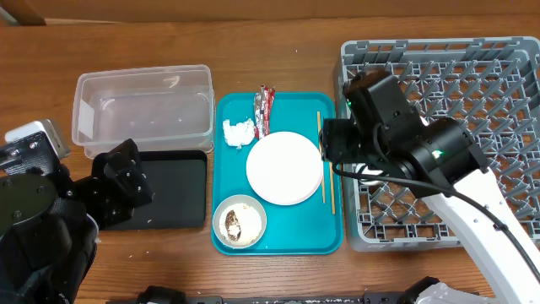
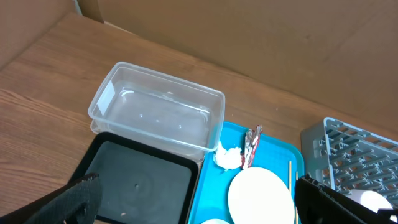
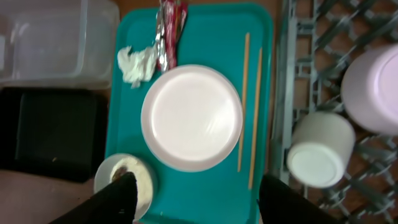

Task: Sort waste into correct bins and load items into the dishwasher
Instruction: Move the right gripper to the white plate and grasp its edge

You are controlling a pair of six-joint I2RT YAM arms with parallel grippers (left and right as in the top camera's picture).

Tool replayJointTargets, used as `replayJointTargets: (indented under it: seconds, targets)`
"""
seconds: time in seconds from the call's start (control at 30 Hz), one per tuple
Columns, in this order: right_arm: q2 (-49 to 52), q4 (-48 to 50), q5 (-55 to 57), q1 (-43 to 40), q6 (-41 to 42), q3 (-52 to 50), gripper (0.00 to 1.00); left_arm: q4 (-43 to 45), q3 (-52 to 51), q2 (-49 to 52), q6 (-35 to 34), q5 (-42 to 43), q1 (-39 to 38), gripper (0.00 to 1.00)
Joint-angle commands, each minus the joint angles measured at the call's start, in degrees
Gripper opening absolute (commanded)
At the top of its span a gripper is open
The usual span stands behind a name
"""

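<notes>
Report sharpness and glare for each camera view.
Overhead: sharp, evenly lit, faint glare on the clear tub. Left wrist: background crisp, its own fingers dark and blurred at the bottom edge. Right wrist: soft overall; plate washed out, cup fuzzy.

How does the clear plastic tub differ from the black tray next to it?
The clear plastic tub is see-through with tall walls, while the black tray is opaque and shallow. In the overhead view the clear plastic tub lies farther from the robot and the black tray lies nearer. Both are rounded rectangles of similar footprint, and both sit just left of the teal tray.
</notes>
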Motion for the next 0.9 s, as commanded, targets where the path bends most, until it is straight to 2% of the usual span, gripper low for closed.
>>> replayJointTargets:
  seconds: [0.0, 0.1, 0.27, 0.5, 0.7, 0.87]
  targets:
    - [1.60, -2.86, -6.29, 0.24, 5.42, -0.04, 0.62, 0.07, -0.31, -0.15, 1.27, -0.17, 0.42, 1.00]
    - [3.56, -5.49, -8.11, 0.63, 10.64, -2.23, 0.61, 0.07, -0.31, -0.15, 1.27, -0.17, 0.42, 1.00]
    - [6.67, -3.82, -10.54, 3.85, 17.27, -7.80, 0.60, 0.07, -0.31, -0.15, 1.27, -0.17, 0.42, 1.00]
    - [9.75, 4.81, -10.75, 8.52, 31.69, -16.35, 0.65, 0.07, -0.31, -0.13, 1.27, -0.20, 0.42, 1.00]
    - [11.69, 13.09, -12.33, 8.50, 38.16, -23.91, 0.59, 0.07, -0.31, -0.13, 1.27, -0.17, 0.42, 1.00]
    - [15.67, 17.46, -15.15, 8.44, 42.27, -26.84, 0.59, 0.07, -0.31, -0.13, 1.27, -0.20, 0.42, 1.00]
